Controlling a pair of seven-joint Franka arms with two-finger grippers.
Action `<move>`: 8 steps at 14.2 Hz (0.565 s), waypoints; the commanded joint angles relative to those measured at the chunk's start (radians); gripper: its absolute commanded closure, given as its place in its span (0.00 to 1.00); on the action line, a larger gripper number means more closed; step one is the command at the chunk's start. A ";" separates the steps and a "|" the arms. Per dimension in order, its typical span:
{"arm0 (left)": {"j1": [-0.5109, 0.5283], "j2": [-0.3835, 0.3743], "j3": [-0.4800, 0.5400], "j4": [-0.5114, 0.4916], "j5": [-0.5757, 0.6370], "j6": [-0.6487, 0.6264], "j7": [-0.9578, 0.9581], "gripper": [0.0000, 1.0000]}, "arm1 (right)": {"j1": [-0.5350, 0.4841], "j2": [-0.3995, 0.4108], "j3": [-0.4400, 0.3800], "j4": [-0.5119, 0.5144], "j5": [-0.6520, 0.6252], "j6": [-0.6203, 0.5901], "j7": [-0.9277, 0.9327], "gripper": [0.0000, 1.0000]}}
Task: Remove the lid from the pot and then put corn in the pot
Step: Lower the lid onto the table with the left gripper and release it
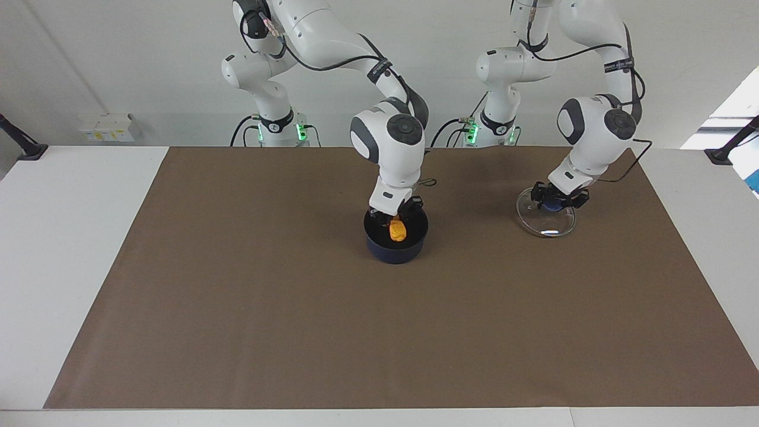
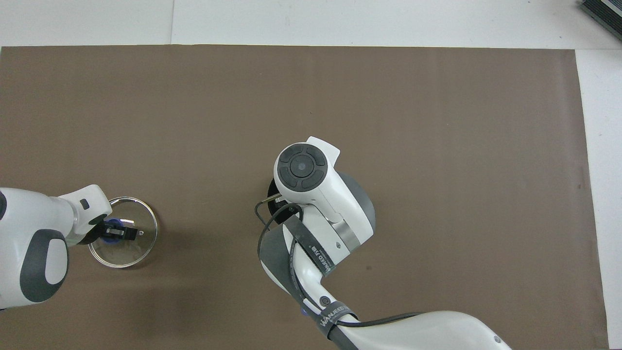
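One corn cob (image 1: pixel 397 230) is sitting in one pot (image 1: pixel 395 248), seemingly clamped by the right gripper (image 1: pixel 396 218), while the left gripper (image 1: pixel 558 202) is gripping one lid's (image 1: pixel 546 225) knob (image 1: pixel 556 206).

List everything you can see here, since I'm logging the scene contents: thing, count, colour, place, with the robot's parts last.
pot: one, dark navy, mid-mat, uncovered.
corn: one, orange-yellow, inside the pot's mouth at the right gripper's tips.
lid: one, clear glass with blue knob, held just above the mat at the left arm's end.
mat: one, brown, covering most of the white table.
right gripper: one, black, lowered into the pot.
left gripper: one, black, at the lid's knob.
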 commanded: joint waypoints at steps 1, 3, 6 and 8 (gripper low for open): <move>0.012 -0.004 -0.008 -0.012 0.002 0.036 0.016 1.00 | -0.007 -0.004 0.002 -0.015 0.032 0.034 -0.037 1.00; 0.011 -0.004 -0.008 -0.012 0.002 0.037 0.016 0.96 | -0.011 -0.004 0.002 -0.010 0.035 0.040 -0.037 1.00; 0.011 0.002 -0.008 0.002 0.002 0.030 0.005 0.00 | -0.010 0.003 0.002 -0.016 0.040 0.072 -0.055 1.00; 0.012 0.025 -0.008 0.036 0.000 0.021 0.005 0.00 | -0.016 0.003 0.002 -0.013 0.040 0.080 -0.058 1.00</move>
